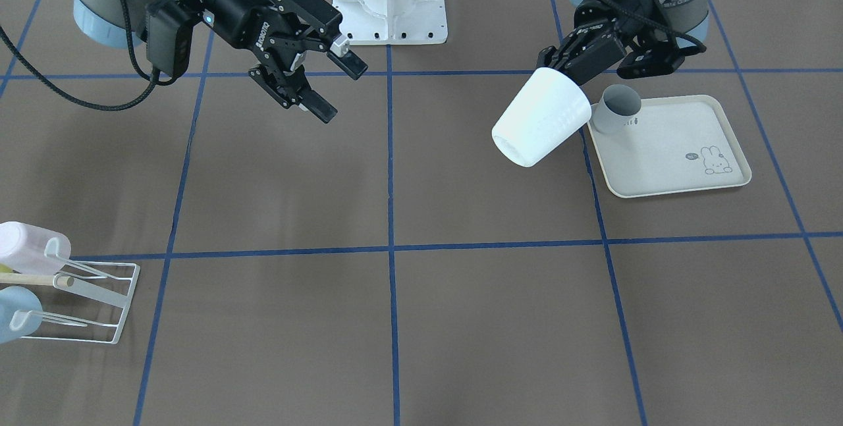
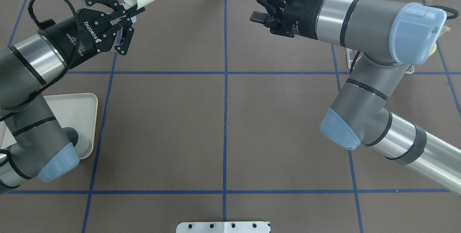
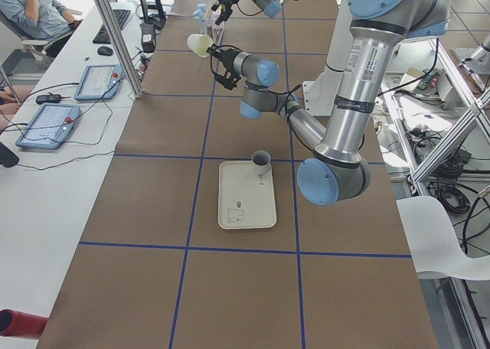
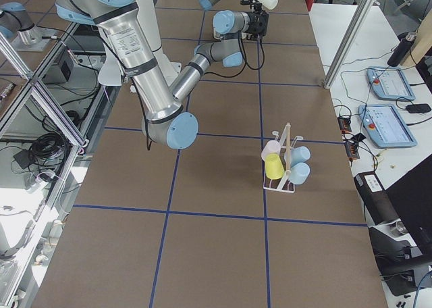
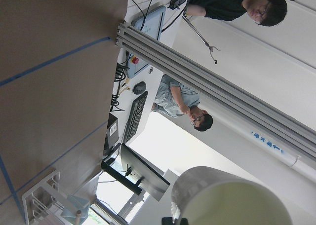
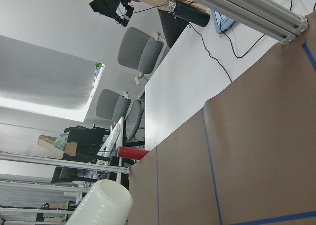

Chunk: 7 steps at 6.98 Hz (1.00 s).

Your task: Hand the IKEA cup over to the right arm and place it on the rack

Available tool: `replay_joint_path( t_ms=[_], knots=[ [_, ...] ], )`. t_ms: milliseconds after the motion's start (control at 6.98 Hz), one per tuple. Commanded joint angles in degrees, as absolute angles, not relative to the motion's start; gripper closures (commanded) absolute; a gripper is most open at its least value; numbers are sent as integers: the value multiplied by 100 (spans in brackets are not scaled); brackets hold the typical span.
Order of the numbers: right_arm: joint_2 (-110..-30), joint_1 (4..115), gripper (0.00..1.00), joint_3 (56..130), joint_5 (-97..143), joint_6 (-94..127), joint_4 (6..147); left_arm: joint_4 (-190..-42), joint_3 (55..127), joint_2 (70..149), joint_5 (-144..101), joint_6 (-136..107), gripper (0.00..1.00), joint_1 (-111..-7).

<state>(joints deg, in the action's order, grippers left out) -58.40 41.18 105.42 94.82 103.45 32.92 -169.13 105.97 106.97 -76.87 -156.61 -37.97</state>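
Holding the cup (image 1: 541, 116) by its rim, my left gripper (image 1: 556, 65) points its base roughly toward the right gripper (image 1: 339, 89), spread wide, well apart.

Brown table (image 1: 494, 320) with blue tape grid, white side desk (image 3: 46, 181), grey office chairs (image 6: 143, 47).

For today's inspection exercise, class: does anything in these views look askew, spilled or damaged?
Nothing spilled or damaged. The only thing askew is the white cup, held in the air, tipped sideways, by the left claw at its rim. The grey cup stands upright on the tray; the right claw is open and empty.
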Motion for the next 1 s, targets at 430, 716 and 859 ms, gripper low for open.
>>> replay_joint_path(
  t_ms=[430, 716, 859],
  knots=[
    [-5476, 3691, 0, 9514, 8859, 10836, 1772, -17297, 10239, 11144, -6759, -16154, 100, -3287],
    [-5223, 3674, 0, 9344, 8859, 10898, 1775, -17340, 10239, 11153, -6759, -16146, 100, -3270],
    [-5073, 3622, 0, 9273, 8859, 11012, 1775, -17376, 10231, 11153, -6759, -16128, 100, -3165]
  ],
)
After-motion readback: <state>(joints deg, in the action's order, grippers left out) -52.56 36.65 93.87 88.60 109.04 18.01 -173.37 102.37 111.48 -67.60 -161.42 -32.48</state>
